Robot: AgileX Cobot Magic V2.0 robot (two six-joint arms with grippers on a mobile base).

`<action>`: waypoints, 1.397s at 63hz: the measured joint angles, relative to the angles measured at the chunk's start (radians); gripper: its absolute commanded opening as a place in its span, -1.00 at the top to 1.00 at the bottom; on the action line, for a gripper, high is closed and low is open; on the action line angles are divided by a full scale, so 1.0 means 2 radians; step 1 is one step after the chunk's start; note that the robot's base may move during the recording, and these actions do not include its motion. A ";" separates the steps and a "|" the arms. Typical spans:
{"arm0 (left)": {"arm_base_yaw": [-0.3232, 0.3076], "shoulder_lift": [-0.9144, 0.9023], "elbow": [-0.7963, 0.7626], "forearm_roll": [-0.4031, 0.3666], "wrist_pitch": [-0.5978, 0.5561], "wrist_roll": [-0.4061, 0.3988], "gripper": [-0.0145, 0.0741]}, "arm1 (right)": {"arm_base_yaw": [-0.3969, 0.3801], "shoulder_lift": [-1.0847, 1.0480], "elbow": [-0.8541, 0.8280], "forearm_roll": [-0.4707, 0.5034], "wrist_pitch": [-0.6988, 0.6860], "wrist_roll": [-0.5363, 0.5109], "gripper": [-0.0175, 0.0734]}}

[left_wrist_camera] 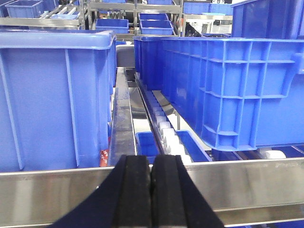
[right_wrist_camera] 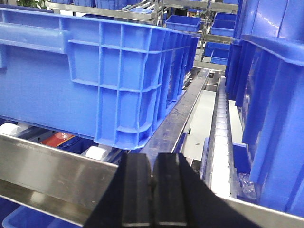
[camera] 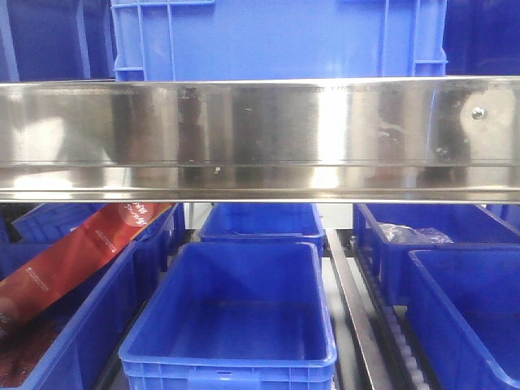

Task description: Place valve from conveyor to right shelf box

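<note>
The valve and the conveyor are out of view in every frame. My left gripper (left_wrist_camera: 151,161) is shut with nothing between its black fingers, and it hangs just in front of the steel shelf rail (left_wrist_camera: 247,185). My right gripper (right_wrist_camera: 152,159) is also shut and empty, at the same kind of rail (right_wrist_camera: 47,171). On the shelf behind the rail stand large blue boxes: one left (left_wrist_camera: 47,95) and one right (left_wrist_camera: 228,85) of the left gripper, one left (right_wrist_camera: 95,71) and one right (right_wrist_camera: 275,118) of the right gripper. Neither gripper shows in the front view.
The front view is filled by the steel rail (camera: 260,138), with a blue box (camera: 276,36) above it. On the lower level stand open blue bins (camera: 236,317) (camera: 463,309); the left one holds a red packet (camera: 73,260). White roller tracks (right_wrist_camera: 221,133) run between the boxes.
</note>
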 measured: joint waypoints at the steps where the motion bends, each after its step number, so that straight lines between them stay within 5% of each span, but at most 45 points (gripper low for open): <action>1: 0.000 -0.001 0.000 0.003 0.000 0.000 0.92 | 0.000 0.000 0.000 0.000 0.000 0.000 0.97; 12: 0.018 -0.020 0.013 0.075 0.000 -0.078 0.92 | 0.000 0.000 0.000 0.000 0.000 0.000 0.97; 20: 0.042 -0.047 0.035 0.102 -0.004 -0.096 0.92 | 0.000 0.000 0.000 0.000 0.000 0.000 0.97; 47: 0.069 -0.143 0.175 0.109 -0.043 -0.099 0.92 | 0.000 0.000 0.000 0.000 -0.001 0.000 0.97; 88: 0.069 -0.145 0.181 0.109 -0.055 -0.099 0.92 | 0.000 -0.001 0.000 0.000 -0.002 0.000 0.97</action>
